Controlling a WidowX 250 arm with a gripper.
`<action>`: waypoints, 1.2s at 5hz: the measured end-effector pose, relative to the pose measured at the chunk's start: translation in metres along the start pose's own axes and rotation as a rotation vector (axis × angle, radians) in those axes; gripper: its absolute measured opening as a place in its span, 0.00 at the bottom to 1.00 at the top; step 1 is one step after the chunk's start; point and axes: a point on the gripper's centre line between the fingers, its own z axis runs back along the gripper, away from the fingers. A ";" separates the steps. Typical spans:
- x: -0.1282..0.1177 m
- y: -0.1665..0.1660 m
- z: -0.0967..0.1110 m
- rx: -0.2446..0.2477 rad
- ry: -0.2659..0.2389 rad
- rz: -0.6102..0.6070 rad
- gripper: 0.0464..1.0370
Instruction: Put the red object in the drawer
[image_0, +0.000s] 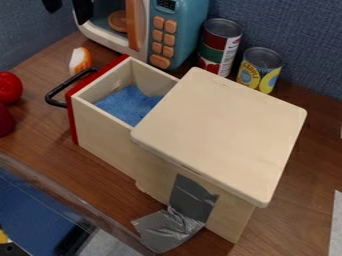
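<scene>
Glossy red object (8, 88) on the wooden table (40, 147) at the left edge, outside the open wooden drawer (100, 135), which holds blue cloth (127, 104). Black gripper (67, 17), fingers spread apart, upper left, beside a toy microwave (180, 22). Two cans (219, 45) stand behind the cabinet (224, 132).

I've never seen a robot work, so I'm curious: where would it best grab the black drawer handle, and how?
Probably by the middle of the handle's long bar, coming down from above. The bar stands off the drawer's red front, leaving a gap for one finger, with the other on the outer side. Its bent ends join the front, leaving less room there.
</scene>
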 end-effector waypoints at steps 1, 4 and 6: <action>-0.006 -0.002 -0.014 -0.023 0.034 0.003 0.96; -0.052 0.013 -0.048 -0.020 0.084 -0.124 0.96; -0.070 0.032 -0.052 0.016 0.095 -0.131 0.96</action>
